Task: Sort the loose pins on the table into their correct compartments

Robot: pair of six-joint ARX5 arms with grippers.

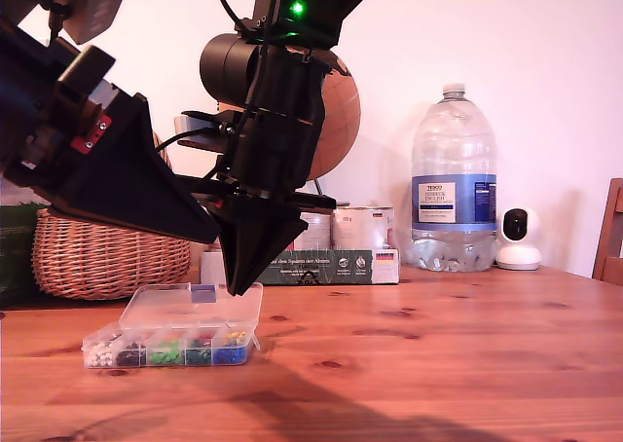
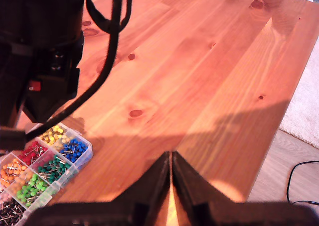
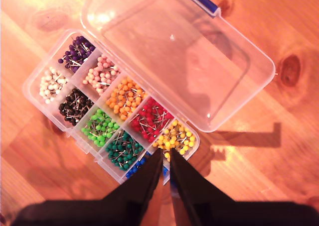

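The clear organizer box [image 1: 170, 349] [image 2: 40, 166] [image 3: 114, 111] lies on the pine table [image 1: 438, 345] [image 2: 199, 86] with its lid [image 3: 179, 52] folded open. Its compartments hold sorted pins: purple, pink, white, black, orange, red, yellow, blue and two greens. My second gripper [image 1: 238, 291] [image 3: 166, 159] hangs shut, point down, just above the blue and yellow end of the box. No pin shows between its tips. My first gripper [image 1: 216, 238] [image 2: 171, 159] is shut and higher, over bare wood beside the box. No loose pins show on the table.
A wicker basket [image 1: 107, 257], a flat dark box [image 1: 326, 265], tins [image 1: 360, 228], a large water bottle [image 1: 454, 189] and a small white camera [image 1: 518, 238] line the back. A chair [image 1: 613, 233] stands at the exterior view's right. The first wrist view shows the table's edge, with carpet [image 2: 304, 101] below.
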